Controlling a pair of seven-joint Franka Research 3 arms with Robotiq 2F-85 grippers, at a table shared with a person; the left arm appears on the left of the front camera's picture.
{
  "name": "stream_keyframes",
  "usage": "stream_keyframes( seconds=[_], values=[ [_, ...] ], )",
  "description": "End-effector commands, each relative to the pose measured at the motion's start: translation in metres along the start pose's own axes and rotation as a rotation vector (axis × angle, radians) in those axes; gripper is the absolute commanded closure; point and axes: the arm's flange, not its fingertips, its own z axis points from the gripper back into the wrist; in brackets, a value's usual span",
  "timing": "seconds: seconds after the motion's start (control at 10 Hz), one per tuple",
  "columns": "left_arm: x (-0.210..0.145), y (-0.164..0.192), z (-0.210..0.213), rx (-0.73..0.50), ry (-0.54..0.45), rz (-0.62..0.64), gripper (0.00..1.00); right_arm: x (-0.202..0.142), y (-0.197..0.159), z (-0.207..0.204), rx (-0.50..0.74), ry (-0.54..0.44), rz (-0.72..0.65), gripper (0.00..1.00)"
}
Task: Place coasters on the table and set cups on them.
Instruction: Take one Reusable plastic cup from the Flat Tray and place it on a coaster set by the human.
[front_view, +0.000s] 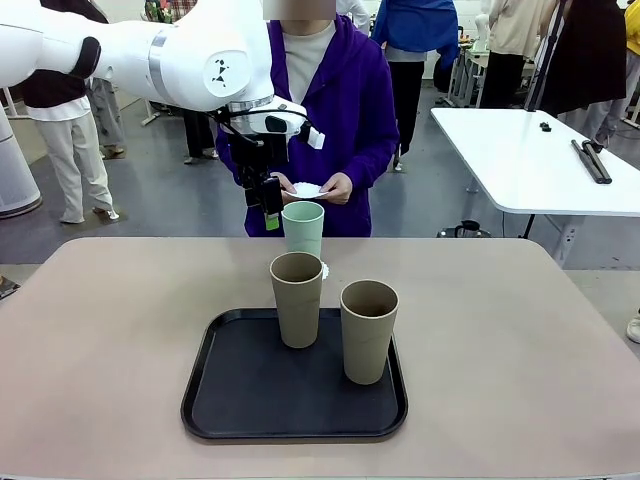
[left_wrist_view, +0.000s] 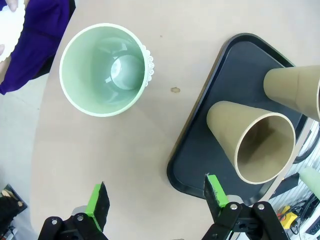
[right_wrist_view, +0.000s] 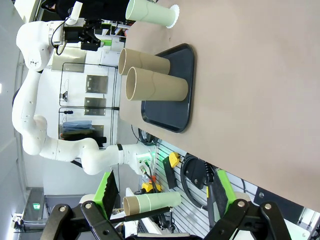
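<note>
A pale mint cup (front_view: 302, 228) stands on a lacy white coaster (front_view: 325, 268) on the beige table (front_view: 100, 330), just beyond the black tray. Two taupe cups (front_view: 297, 298) (front_view: 368, 330) stand upright on the tray. My left gripper (front_view: 266, 205) hangs open just left of the mint cup's rim, apart from it. In the left wrist view I look down into the mint cup (left_wrist_view: 105, 69), with the coaster's edge (left_wrist_view: 149, 67) showing beside it and the left gripper (left_wrist_view: 156, 197) holding nothing. My right gripper (right_wrist_view: 165, 192) is open and far from the cups (right_wrist_view: 157, 87).
The black tray (front_view: 240, 400) lies at the table's middle front. A person in a purple top stands at the far edge, holding white coasters (front_view: 305, 189) in both hands. Bare tabletop lies to the left and right of the tray. A white table (front_view: 530, 160) stands behind on the right.
</note>
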Motion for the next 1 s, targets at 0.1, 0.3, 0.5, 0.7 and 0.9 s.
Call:
stream_keyframes(
  seconds=[0.1,0.3,0.5,0.7,0.9],
  values=[
    [-0.059,-0.019,0.016,0.094,0.048,0.169,0.0,0.001,0.0,0.0,0.013,-0.003,0.004,0.0],
    [-0.11,-0.007,0.047,0.173,0.075,0.255,0.0,0.001,0.0,0.0,0.013,-0.003,0.004,0.0],
    [-0.166,-0.019,0.066,0.108,0.058,0.404,0.0,0.001,0.0,0.0,0.013,-0.003,0.004,0.0],
    [-0.215,-0.015,0.07,-0.016,0.003,0.538,0.0,0.001,0.0,0.0,0.013,-0.003,0.004,0.0],
    [-0.256,-0.013,0.035,-0.103,-0.084,0.635,0.0,0.001,0.0,0.0,0.013,-0.003,0.004,0.0]
  ],
)
